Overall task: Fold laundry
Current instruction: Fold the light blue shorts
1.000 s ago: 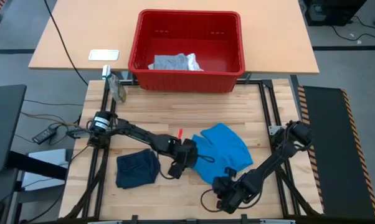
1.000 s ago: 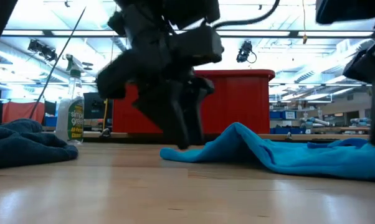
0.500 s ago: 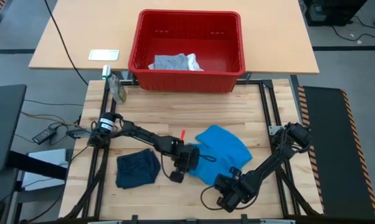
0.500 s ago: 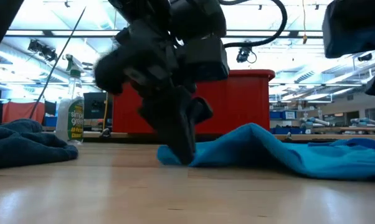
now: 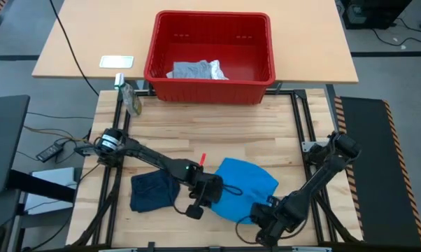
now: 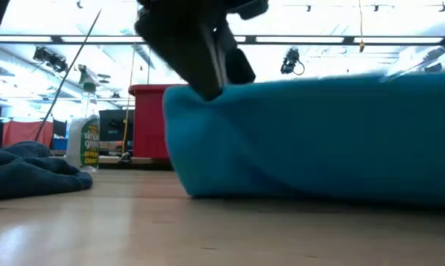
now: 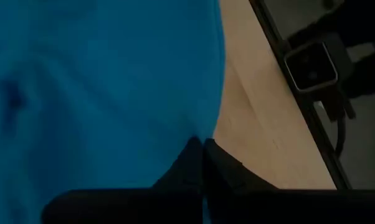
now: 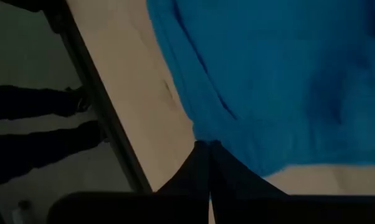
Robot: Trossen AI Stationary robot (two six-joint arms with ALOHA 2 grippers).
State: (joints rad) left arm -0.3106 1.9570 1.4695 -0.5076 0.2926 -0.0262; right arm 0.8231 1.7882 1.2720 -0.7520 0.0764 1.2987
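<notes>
**Bright blue garment pinched at two points along its near edge**

The bright blue garment (image 5: pixel 244 189) lies on the wooden table (image 5: pixel 217 129), near the front edge, between my two grippers. My left gripper (image 5: pixel 198 203) sits at the garment's left near corner; its fingers (image 7: pixel 194 158) are pressed together with the blue cloth caught between them. My right gripper (image 5: pixel 265 218) is at the right near corner, fingers (image 8: pixel 203 162) likewise closed on the cloth's hem. Both pinches are on the edge closest to the table front.

In the low view the blue cloth (image 6: pixel 318 133) hangs as a tall sheet from my left gripper (image 6: pixel 208 66), its lower fold touching the tabletop.

The dark navy garment (image 5: pixel 153 190) lies crumpled just beside my left gripper, on its outer side, apart from the blue one. A light grey garment (image 5: pixel 196 70) rests in the red basket (image 5: pixel 210 87) at the far end. A spray bottle (image 5: pixel 130 98) stands by the basket's left corner.
</notes>
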